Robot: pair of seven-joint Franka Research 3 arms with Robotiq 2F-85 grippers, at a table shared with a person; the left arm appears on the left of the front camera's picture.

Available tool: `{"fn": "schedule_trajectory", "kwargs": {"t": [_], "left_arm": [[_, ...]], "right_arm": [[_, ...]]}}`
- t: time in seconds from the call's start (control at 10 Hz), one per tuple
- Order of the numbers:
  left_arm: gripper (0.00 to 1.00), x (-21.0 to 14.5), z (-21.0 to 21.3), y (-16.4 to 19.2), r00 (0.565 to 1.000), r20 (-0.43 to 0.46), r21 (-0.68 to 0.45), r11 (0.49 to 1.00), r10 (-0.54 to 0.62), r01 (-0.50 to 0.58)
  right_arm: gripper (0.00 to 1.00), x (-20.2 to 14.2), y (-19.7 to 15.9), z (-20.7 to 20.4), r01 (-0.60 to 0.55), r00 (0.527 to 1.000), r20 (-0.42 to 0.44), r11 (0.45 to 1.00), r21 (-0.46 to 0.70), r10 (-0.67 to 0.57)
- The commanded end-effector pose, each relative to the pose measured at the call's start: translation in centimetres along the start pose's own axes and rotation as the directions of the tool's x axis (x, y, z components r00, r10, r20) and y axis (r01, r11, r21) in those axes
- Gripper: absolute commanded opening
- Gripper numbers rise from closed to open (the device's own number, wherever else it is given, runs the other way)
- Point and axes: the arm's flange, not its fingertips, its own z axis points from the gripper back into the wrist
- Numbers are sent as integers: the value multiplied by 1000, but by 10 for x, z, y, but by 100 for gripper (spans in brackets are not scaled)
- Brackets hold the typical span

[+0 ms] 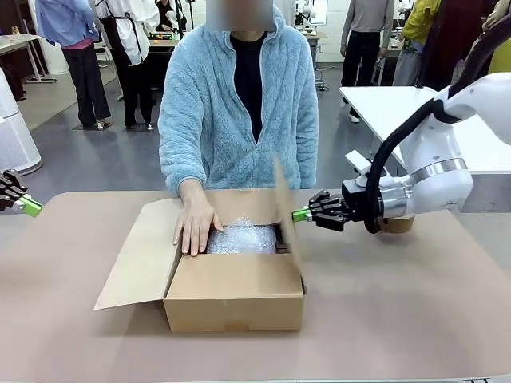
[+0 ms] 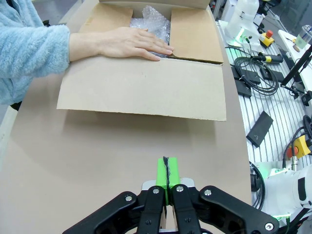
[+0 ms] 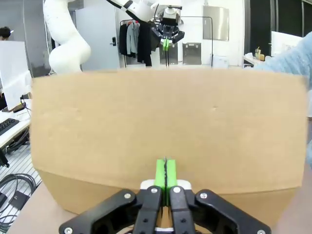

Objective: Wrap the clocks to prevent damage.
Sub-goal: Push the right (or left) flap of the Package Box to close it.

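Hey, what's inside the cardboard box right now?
A bubble wrap bundle lies in the box, with a person's hand resting partly over it. The wrap hides whatever it holds.

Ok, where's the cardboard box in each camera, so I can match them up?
Front view: cardboard box at table centre, flaps open.
Left wrist view: top centre, one flap lying flat toward the camera.
Right wrist view: its raised flap across the middle.
Shared landmark: the person's light-blue sleeve.

Quick count: one cardboard box (image 1: 231, 299), one bubble-wrap bundle (image 1: 243, 238) and one hand (image 1: 194, 227) from the person. Two grippers, meaning one left gripper (image 1: 30, 207) and one right gripper (image 1: 300, 215), plus one counter (image 1: 399, 303).
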Motion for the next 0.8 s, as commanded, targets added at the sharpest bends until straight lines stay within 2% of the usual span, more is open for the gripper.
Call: {"fn": "schedule_trajectory", "kwargs": {"t": [0.0, 0.7], "left_arm": [[0, 0, 0, 0, 1000, 10, 0, 1000, -6, 6], [0, 0, 0, 0, 1000, 10, 0, 1000, -6, 6]], "right_arm": [[1, -2, -12, -14, 28, 999, -22, 999, -19, -28], [1, -6, -18, -39, 47, 994, -102, 999, -17, -49]]}}
